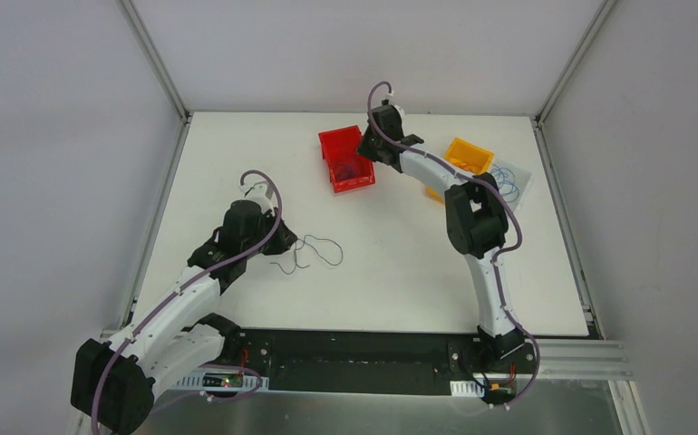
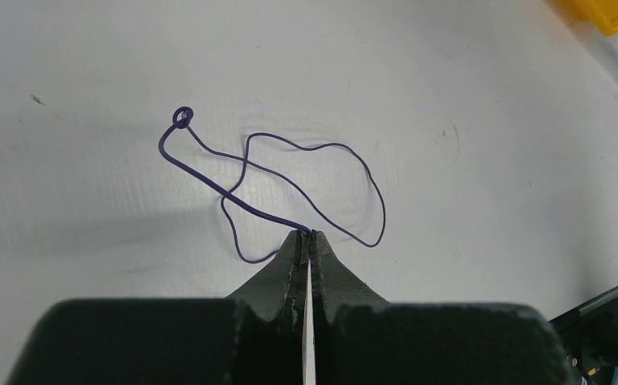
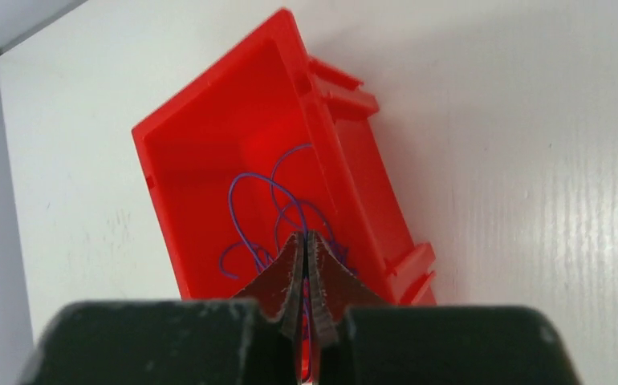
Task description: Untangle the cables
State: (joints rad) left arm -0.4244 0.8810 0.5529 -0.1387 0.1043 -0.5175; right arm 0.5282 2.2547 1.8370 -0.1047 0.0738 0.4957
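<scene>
Cable [image 2: 322, 147] clamped in left claw [image 2: 306, 234], tangle [image 3: 278, 212] in red bin [image 3: 193, 160]

A white table [image 1: 391, 281] is seen, walled at the back and both sides by pale panels, with a dark strip along its near edge. Toward the far edge a red bin [image 1: 338, 138] is set near the middle, and an orange bin [image 1: 469, 154] is placed to its right, well apart from it, beside a clear plastic sheet [image 1: 519, 174] on which blue wire loops are laid. On the left half a thin purple cable [image 2: 322, 146] is spread flat in loose, crossing loops.
</scene>
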